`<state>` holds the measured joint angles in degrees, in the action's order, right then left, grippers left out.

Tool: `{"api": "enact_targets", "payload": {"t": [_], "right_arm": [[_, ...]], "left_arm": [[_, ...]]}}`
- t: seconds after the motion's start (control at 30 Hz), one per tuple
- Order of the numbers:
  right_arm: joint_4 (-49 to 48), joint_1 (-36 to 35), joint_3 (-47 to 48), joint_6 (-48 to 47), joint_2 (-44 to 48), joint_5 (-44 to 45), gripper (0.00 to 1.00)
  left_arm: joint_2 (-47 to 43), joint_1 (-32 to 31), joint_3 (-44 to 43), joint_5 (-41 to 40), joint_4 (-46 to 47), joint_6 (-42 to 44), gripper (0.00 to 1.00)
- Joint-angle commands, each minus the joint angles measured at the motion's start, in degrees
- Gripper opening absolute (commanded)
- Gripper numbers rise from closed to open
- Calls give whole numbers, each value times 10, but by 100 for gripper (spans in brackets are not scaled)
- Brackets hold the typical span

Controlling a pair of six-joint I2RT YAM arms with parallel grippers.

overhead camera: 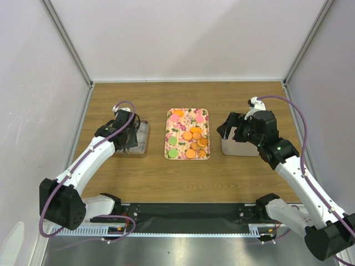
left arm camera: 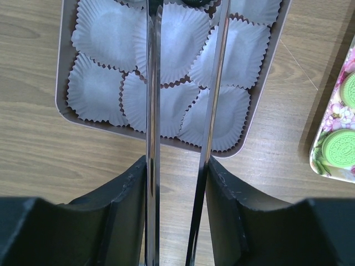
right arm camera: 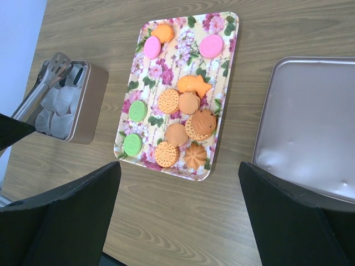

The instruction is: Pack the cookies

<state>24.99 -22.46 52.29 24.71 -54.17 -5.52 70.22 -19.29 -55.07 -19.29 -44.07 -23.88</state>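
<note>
The cookies (overhead camera: 189, 138) lie on a floral tray (overhead camera: 172, 115) mid-table: orange, pink and green ones (right arm camera: 183, 102). Two green cookies (left arm camera: 339, 148) show at the right edge of the left wrist view. My left gripper (overhead camera: 128, 138) is part closed around metal tongs (left arm camera: 151, 111), whose two blades stand slightly apart over a grey tin (left arm camera: 65, 105) lined with white paper cups (left arm camera: 172, 33). Nothing sits between the blades. My right gripper (overhead camera: 230, 127) stands open and empty, over the left edge of the tin's lid (overhead camera: 239, 146); in its own view the tray lies ahead, beyond the fingers.
The lid (right arm camera: 310, 122) lies flat to the right of the tray (right arm camera: 228, 61), the tin (right arm camera: 91, 105) to its left, with the tongs (right arm camera: 47, 83) over it. White walls close in the table on three sides.
</note>
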Motion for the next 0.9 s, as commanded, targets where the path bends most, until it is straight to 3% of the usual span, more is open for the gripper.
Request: {"api": "enact_targets", "payload": {"t": [0.0,0.13,0.53,0.87], "right_arm": [[-15,2,0,-5,1,-8,95],[-16,2,2,-5,1,-8,95],[-5,2,12,-6,-1,10,95],[-2,2,11,-5,1,15,95]], "left_arm": [[-27,4,-12,0,5,12,47],[-49,-21,-39,-3,-19,9,46],[8,-233,-138,-36,-50,-54,46],[68,-341,-112,-62,-66,-97,48]]}}
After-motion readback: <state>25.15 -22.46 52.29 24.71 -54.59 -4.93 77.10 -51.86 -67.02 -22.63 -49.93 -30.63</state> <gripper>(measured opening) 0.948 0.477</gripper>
